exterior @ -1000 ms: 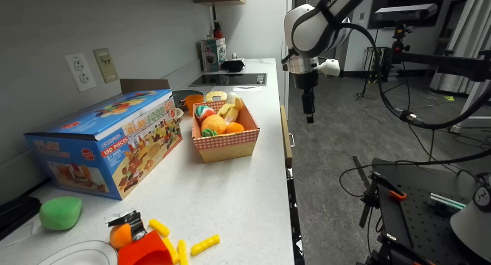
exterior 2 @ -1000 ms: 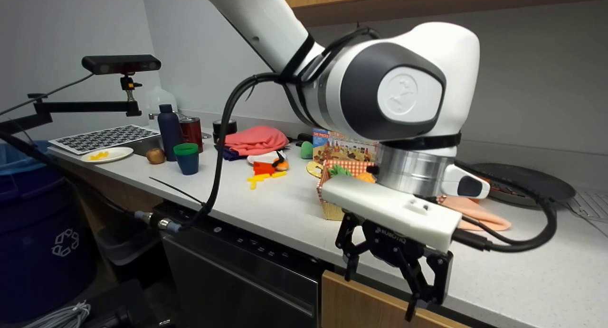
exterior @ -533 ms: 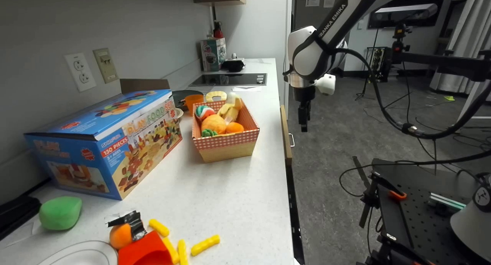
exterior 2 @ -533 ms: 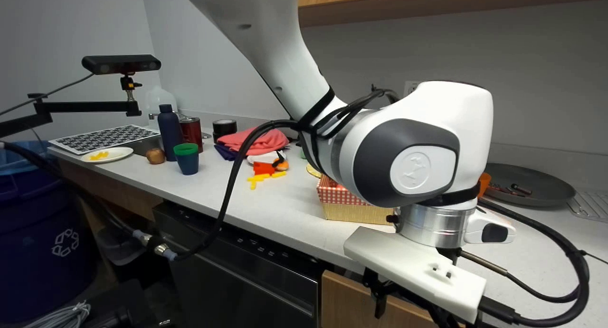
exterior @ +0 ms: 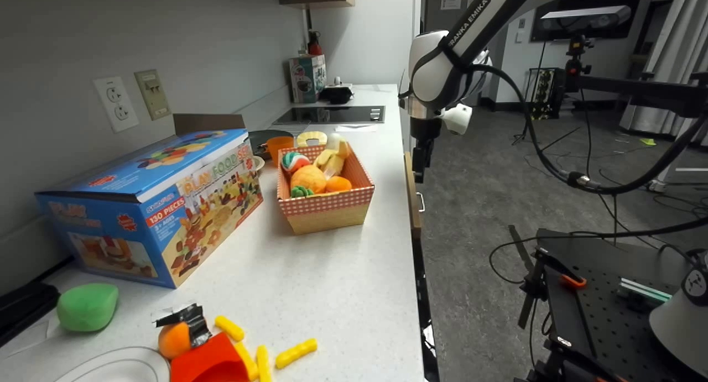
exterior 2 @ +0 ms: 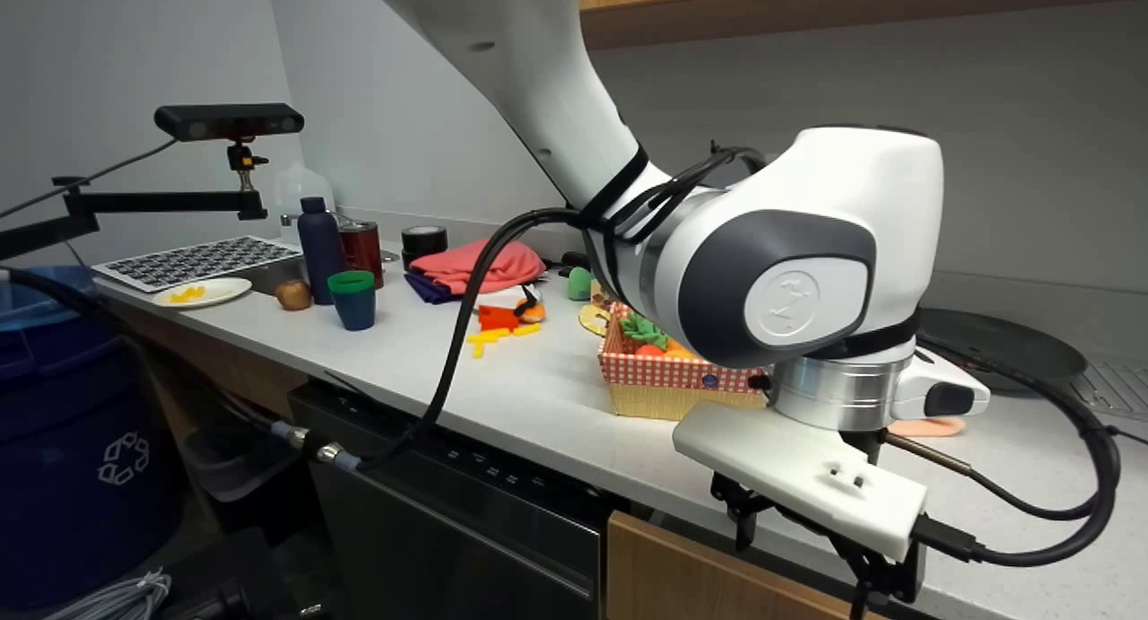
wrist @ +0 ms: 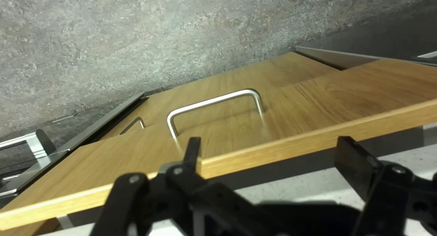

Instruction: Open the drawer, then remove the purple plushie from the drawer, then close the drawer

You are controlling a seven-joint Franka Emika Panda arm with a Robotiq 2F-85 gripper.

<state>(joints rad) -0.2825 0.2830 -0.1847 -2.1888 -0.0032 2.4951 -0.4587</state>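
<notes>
- drawer (wrist: 232, 137): looks ajar, front standing slightly out from the tabletop (exterior: 332, 282) edge, dark gap behind its top edge in wrist view; judged early, opening step in hand
- purple plushie: not visible in any view, presumably inside the drawer; with so narrow a gap, reaching in now would likely miss or pinch it
- gripper (wrist: 269, 140): fingers spread wide, nothing held, near the drawer's top edge; touching or not, can't tell
- in wrist view one finger overlaps the drawer's front face, the other its top edge and the gap; bad line-up could land a fingertip on wood and jam on the way down
- pushing toward the cabinet while lowering would probably shut the drawer, losing the gap
- handle (wrist: 211, 102): on the drawer's front face, apart from the fingers; low sweep outside the front could snag it
- tabletop edge, just behind and above the drawer: arm (exterior 2: 780, 324) leaning in too far could knock it
- red basket (exterior: 326, 219): on the tabletop, behind and above the drawer; inward swing of the wrist might tip it
- dark appliance (exterior 2: 448, 512): right beside the drawer; sideways drift could scrape its front
</notes>
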